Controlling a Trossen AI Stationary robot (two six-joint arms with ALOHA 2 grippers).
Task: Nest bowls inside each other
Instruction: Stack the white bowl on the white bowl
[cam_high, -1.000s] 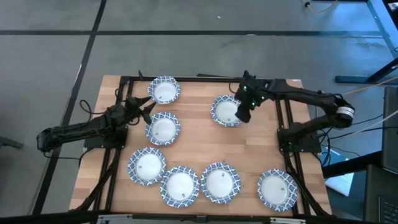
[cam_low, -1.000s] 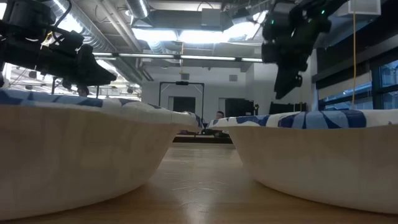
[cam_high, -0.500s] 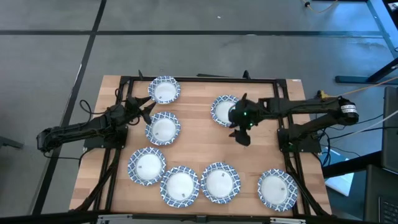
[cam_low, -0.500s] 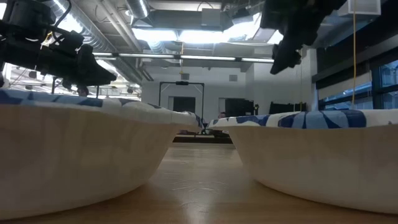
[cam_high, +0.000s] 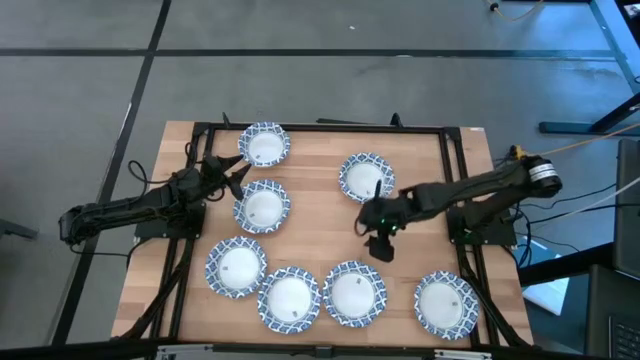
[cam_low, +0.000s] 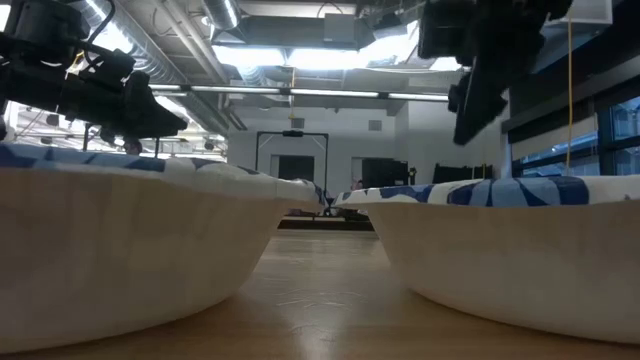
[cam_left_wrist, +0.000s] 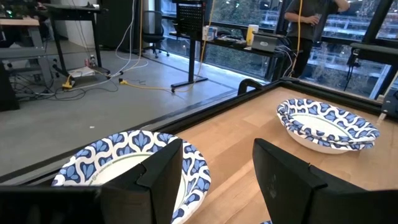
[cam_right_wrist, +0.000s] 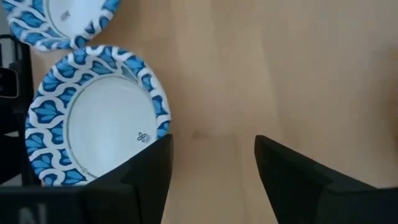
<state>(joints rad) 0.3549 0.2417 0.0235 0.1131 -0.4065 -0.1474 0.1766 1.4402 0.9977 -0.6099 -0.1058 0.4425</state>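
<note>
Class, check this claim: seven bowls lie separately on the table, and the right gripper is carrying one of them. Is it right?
Not quite. Bowls do lie in seven places, but one of these holds a nested stack, and the right gripper carries nothing: the right wrist view shows its fingers open over bare table, as does the high view.

1. No word, number, brand or sign can be read in any view.
2. The bowl (cam_right_wrist: 99, 121) in the right wrist view carries a small dark mark (cam_right_wrist: 143, 137) on its white inside, near the blue patterned rim; it is too small to make out as letters.
3. In the high view, similar small dark specks sit inside several bowls, such as the one at the desk's near right corner (cam_high: 446, 305); none is legible.
4. The objects on the far tables in the left wrist view show no readable labels.
</note>
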